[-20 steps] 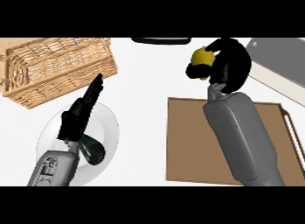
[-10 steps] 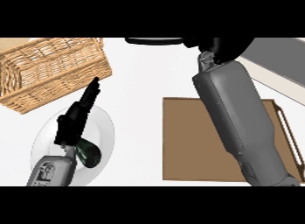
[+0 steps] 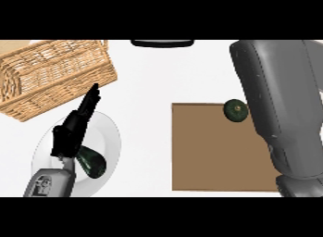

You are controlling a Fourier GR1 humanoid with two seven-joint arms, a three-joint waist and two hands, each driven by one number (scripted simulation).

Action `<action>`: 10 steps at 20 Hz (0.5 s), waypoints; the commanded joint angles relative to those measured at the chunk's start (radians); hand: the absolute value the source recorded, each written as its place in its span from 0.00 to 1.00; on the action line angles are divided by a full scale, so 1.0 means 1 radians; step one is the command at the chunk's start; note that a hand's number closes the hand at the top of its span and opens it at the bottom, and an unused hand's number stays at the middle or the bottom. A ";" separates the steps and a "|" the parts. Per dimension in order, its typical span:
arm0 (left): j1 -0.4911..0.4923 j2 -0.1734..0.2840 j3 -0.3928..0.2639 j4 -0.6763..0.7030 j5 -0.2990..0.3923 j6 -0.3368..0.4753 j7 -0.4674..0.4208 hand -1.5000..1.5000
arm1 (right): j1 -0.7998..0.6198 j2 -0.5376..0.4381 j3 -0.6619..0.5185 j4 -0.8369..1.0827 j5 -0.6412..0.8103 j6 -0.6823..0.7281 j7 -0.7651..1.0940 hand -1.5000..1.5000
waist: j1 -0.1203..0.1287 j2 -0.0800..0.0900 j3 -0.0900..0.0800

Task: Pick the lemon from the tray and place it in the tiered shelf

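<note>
At the upper left sits one wicker basket (image 3: 51, 74); below it, lower left, one glass plate (image 3: 108, 139) carries one dark green vegetable (image 3: 90, 162), likely a cucumber or zucchini; over that plate lies the left hand (image 3: 75, 129), fingers straight and holding nothing, pointing up toward the basket. At the top centre, one dark rounded object (image 3: 162, 42) is cut by the frame's edge. Centre right lies one brown tray (image 3: 212, 157), with one round dark green fruit (image 3: 235, 110), perhaps an avocado, at its upper right edge. The right forearm (image 3: 283, 106) runs up out of the frame; its hand is out of view, so I cannot tell its state. No lemon shows, and only part of the tiered shelf, at the upper right edge; presumably the lemon rides in the unseen hand. The risks, as I judge: placement goes on unseen, so the lemon could miss a tier; the forearm could nudge the green fruit.
</note>
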State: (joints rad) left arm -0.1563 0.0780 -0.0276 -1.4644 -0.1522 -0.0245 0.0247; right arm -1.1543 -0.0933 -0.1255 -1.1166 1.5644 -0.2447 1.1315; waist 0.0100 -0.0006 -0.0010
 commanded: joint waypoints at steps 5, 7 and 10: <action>-0.028 -0.042 -0.025 0.033 -0.041 0.045 0.007 0.50 | -0.058 -0.044 -0.059 0.055 0.089 0.010 0.104 1.00 | -0.004 0.003 0.000; -0.032 -0.010 0.013 0.042 -0.007 0.015 -0.005 0.50 | -0.053 -0.135 -0.118 0.033 0.039 0.043 0.006 1.00 | -0.009 0.002 0.001; -0.063 -0.028 -0.004 0.021 0.002 0.005 0.047 0.50 | -0.072 -0.150 -0.124 0.068 0.064 0.028 -0.003 1.00 | -0.004 0.001 0.001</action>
State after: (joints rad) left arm -0.1926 0.0615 -0.0254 -1.4323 -0.1611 -0.0110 0.0313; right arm -1.2059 -0.1957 -0.2229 -1.0713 1.6236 -0.2256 1.0853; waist 0.0056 0.0012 -0.0006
